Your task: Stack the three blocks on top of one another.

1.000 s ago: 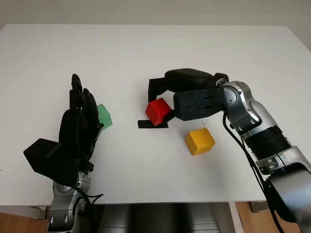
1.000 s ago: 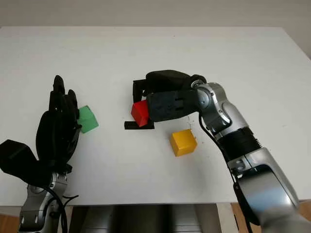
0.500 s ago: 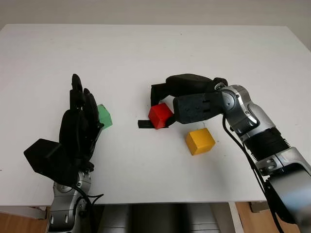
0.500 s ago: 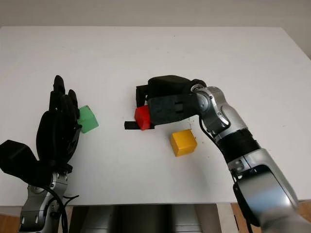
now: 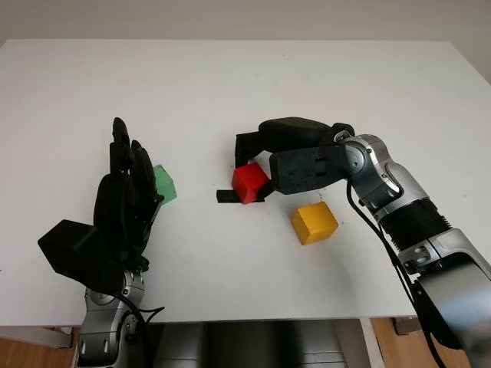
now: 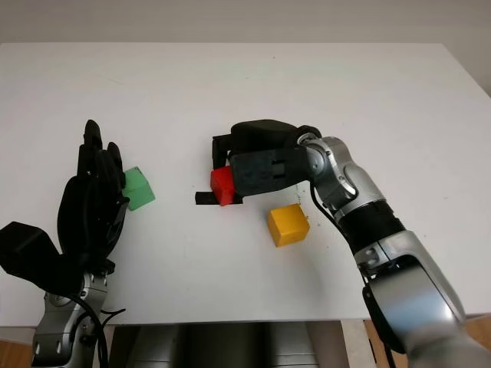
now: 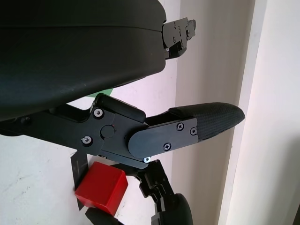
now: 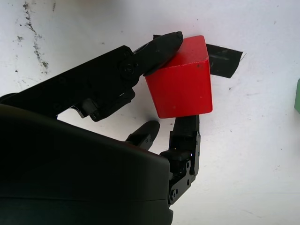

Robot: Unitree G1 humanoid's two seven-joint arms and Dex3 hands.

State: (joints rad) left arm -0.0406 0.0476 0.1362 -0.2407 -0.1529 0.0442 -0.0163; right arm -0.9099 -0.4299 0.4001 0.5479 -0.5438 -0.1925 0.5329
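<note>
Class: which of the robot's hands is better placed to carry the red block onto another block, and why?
The right hand: its fingers already close around the red block, with the yellow block beside it. The left hand is open by the green block.

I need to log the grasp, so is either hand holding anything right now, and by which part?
The right hand grips the red block, fingers pressing opposite side faces. The left hand is open beside the green block.

A white table [image 5: 230, 84] is seen, with a strip of black tape [image 5: 227, 197] stuck flat near its middle. Faint dark specks [image 8: 35, 33] are scattered over the surface. Beyond the far edge a pale wall [image 5: 245, 19] is seen, and brown floor [image 5: 31, 349] below the near edge.
</note>
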